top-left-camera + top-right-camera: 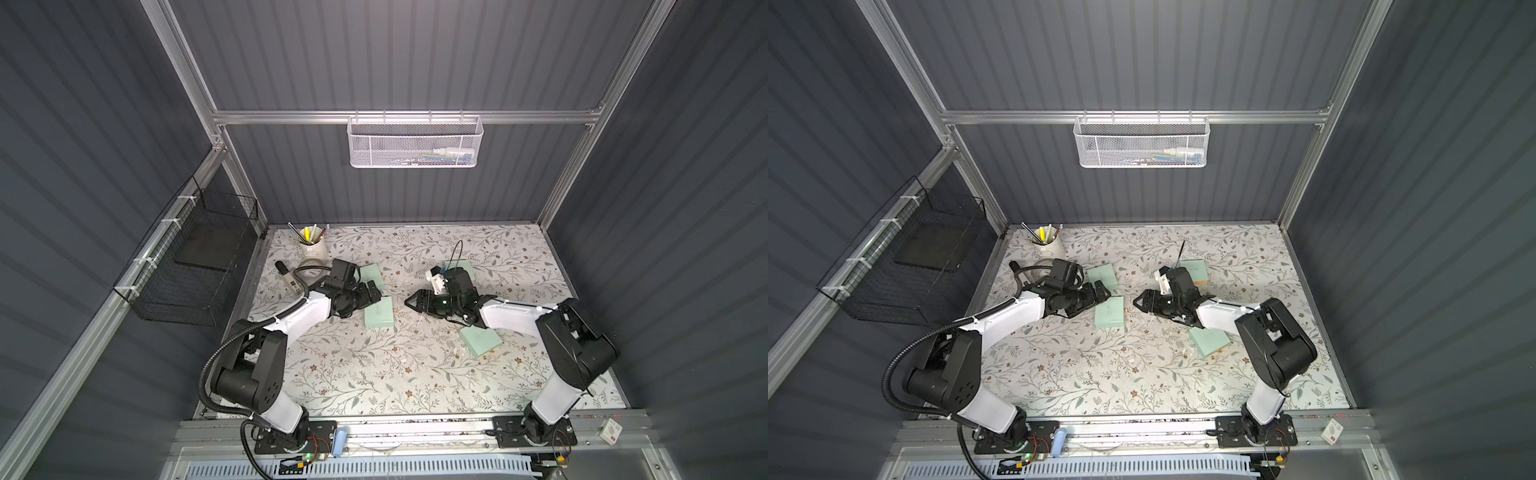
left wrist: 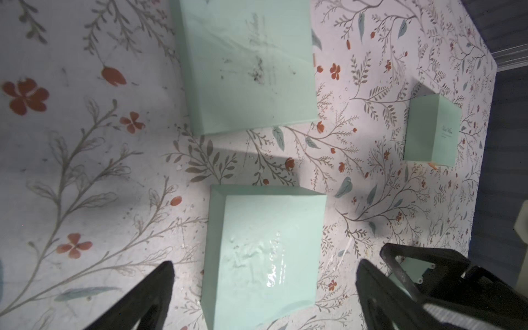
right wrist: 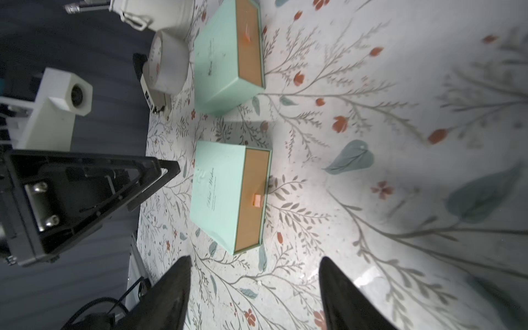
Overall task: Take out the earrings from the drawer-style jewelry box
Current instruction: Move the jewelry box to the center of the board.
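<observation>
Two mint-green drawer-style jewelry boxes lie left of centre, a near one (image 1: 379, 312) (image 3: 220, 194) and a far one (image 1: 371, 274) (image 3: 225, 63). Their tan drawer fronts with orange pull tabs (image 3: 258, 200) are shut. My left gripper (image 1: 375, 292) (image 2: 265, 263) is open, its fingers up to the left of the near box (image 2: 265, 251) without touching it. My right gripper (image 1: 409, 303) (image 3: 255, 258) faces that box's drawer front, open and empty. A tiny pale speck (image 3: 259, 283) lies on the mat between its fingers. I cannot tell if it is one of the earrings.
Two more mint boxes lie to the right (image 1: 480, 341) (image 1: 463, 266). A white cup of pens (image 1: 311, 245) and a tape roll (image 3: 168, 65) stand at the back left. A black wire basket (image 1: 187, 266) hangs on the left wall, a white mesh basket (image 1: 415, 141) on the back rail.
</observation>
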Robot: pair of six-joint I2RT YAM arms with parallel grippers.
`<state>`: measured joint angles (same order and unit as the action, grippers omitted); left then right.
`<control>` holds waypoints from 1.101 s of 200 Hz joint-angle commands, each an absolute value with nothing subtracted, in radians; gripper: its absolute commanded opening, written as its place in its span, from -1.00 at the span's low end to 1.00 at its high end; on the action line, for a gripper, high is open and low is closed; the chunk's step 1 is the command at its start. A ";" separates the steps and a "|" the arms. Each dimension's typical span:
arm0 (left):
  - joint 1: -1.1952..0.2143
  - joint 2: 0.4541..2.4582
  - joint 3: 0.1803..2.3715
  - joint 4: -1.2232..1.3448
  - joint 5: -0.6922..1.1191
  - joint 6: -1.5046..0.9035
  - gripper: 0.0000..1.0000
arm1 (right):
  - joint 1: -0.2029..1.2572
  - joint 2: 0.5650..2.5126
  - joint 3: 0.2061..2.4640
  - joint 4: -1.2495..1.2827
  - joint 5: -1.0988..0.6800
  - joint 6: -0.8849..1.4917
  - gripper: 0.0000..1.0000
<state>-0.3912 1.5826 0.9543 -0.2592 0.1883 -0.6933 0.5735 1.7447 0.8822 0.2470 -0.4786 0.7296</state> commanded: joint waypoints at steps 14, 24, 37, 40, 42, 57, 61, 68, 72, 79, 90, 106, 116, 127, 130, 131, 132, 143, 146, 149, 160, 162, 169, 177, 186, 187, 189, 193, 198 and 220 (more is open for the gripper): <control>-0.376 1.624 0.912 -0.216 0.274 -0.707 0.85 | 0.630 1.811 0.952 0.245 -0.505 0.707 0.31; -0.376 1.641 0.911 -0.196 0.298 -0.703 0.79 | 0.638 1.841 0.973 0.253 -0.530 0.717 0.27; -0.376 1.665 0.914 -0.179 0.321 -0.699 0.70 | 0.642 1.868 0.990 0.267 -0.543 0.731 0.22; -0.376 1.670 0.915 -0.175 0.322 -0.698 0.68 | 0.644 1.871 0.992 0.269 -0.544 0.732 0.21; -0.376 1.673 0.914 -0.174 0.322 -0.698 0.66 | 0.643 1.877 0.995 0.271 -0.545 0.733 0.19; -0.377 1.694 0.918 -0.173 0.356 -0.694 0.57 | 0.649 1.900 1.012 0.272 -0.542 0.735 0.15; -0.376 1.697 0.916 -0.173 0.357 -0.692 0.55 | 0.649 1.904 1.014 0.270 -0.540 0.735 0.14; -0.376 1.702 0.916 -0.171 0.357 -0.689 0.53 | 0.652 1.919 1.025 0.270 -0.538 0.738 0.08; -0.377 1.703 0.916 -0.170 0.357 -0.687 0.52 | 0.651 1.927 1.029 0.271 -0.540 0.740 0.06; -0.377 1.705 0.911 -0.164 0.361 -0.685 0.51 | 0.651 1.938 1.037 0.273 -0.546 0.743 0.03; -0.377 1.707 0.905 -0.153 0.375 -0.681 0.50 | 0.651 1.946 1.041 0.280 -0.550 0.747 -0.01; -0.377 1.714 0.898 -0.143 0.395 -0.674 0.46 | 0.653 1.951 1.037 0.296 -0.558 0.752 -0.06; -0.377 1.716 0.889 -0.129 0.410 -0.675 0.43 | 0.655 1.950 1.030 0.308 -0.563 0.753 -0.08; -0.378 1.718 0.878 -0.114 0.423 -0.674 0.42 | 0.654 1.947 1.017 0.326 -0.568 0.757 -0.10; -0.379 1.718 0.877 -0.112 0.428 -0.675 0.42 | 0.655 1.947 1.014 0.333 -0.569 0.758 -0.10; -0.379 1.719 0.876 -0.111 0.429 -0.675 0.42 | 0.655 1.947 1.014 0.333 -0.569 0.758 -0.10; -0.379 1.719 0.874 -0.110 0.431 -0.675 0.42 | 0.654 1.947 1.011 0.337 -0.571 0.759 -0.11; -0.381 1.722 0.867 -0.098 0.445 -0.673 0.41 | 0.654 1.948 1.002 0.351 -0.579 0.769 -0.12; -0.380 1.723 0.866 -0.093 0.452 -0.672 0.41 | 0.654 1.949 1.000 0.354 -0.582 0.771 -0.12; -0.382 1.723 0.863 -0.089 0.456 -0.675 0.41 | 0.654 1.948 0.995 0.364 -0.586 0.775 -0.12; -0.386 1.726 0.859 -0.076 0.472 -0.673 0.41 | 0.655 1.945 0.973 0.392 -0.592 0.783 -0.11; -0.387 1.726 0.858 -0.074 0.473 -0.673 0.41 | 0.654 1.944 0.972 0.395 -0.594 0.785 -0.12; -0.392 1.727 0.853 -0.067 0.481 -0.673 0.41 | 0.654 1.944 0.963 0.399 -0.599 0.788 -0.11; -0.396 1.728 0.846 -0.057 0.491 -0.679 0.41 | 0.654 1.941 0.955 0.400 -0.606 0.791 -0.13; -0.400 1.727 0.838 -0.046 0.502 -0.683 0.42 | 0.654 1.931 0.935 0.414 -0.611 0.797 -0.14; -0.401 1.727 0.839 -0.045 0.503 -0.684 0.41 | 0.654 1.931 0.935 0.414 -0.611 0.797 -0.14; -0.403 1.727 0.837 -0.045 0.504 -0.683 0.41 | 0.655 1.926 0.926 0.420 -0.612 0.800 -0.14; -0.406 1.725 0.833 -0.043 0.506 -0.683 0.41 | 0.654 1.922 0.918 0.425 -0.610 0.803 -0.14; -0.410 1.722 0.830 -0.042 0.505 -0.684 0.41 | 0.654 1.908 0.901 0.429 -0.604 0.806 -0.14; -0.432 1.700 0.808 -0.044 0.507 -0.683 0.42 | 0.655 1.859 0.840 0.438 -0.596 0.811 -0.14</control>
